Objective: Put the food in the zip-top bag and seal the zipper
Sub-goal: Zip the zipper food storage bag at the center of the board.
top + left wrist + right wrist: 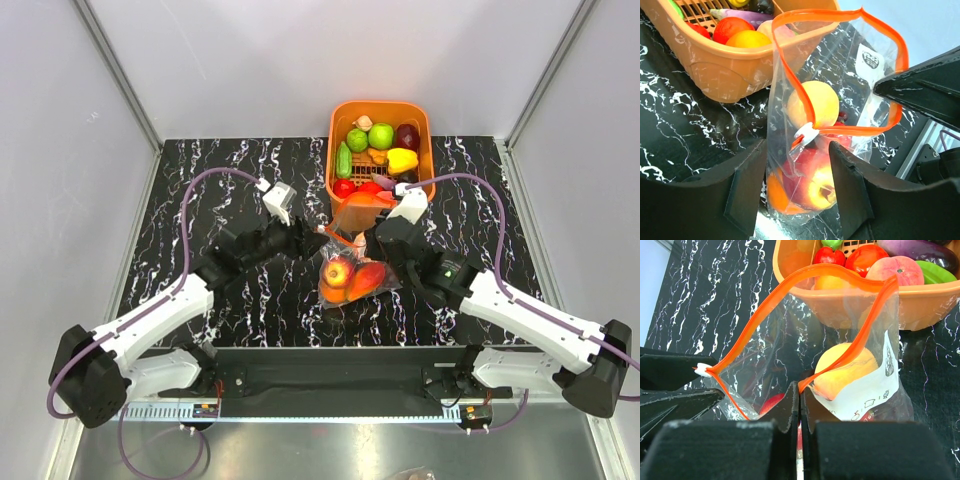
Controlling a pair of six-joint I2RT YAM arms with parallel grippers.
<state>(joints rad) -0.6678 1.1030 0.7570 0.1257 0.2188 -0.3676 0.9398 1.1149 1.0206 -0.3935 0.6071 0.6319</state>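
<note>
1. Closure on the right: the black right end effector has its two fingers pressed together with no gap. They pinch one lip of the thin red-orange zipper on the clear crinkly plastic zip-top bag.
2. The black left end effector has its fingers apart at a middling width, one on each side of the bag's opposite end. The film lies clear of their inner faces, so they do not press it.
3. The zipper's small white slider sits just beyond the left fingertips, between them.
4. The zipper's two lips are parted in a wide loop, so the mouth is open. The bag stands between the two end effectors, its lower end on the black, white-veined bench.
5. Inside the bag are a round yellow-peach toy fruit, a glossy red-and-yellow toy apple below it, and an orange piece at the bottom.
6. Just behind the bag stands an orange rectangular plastic basket. It holds more toy food in green, yellow and red, and a purple toy aubergine.
</note>
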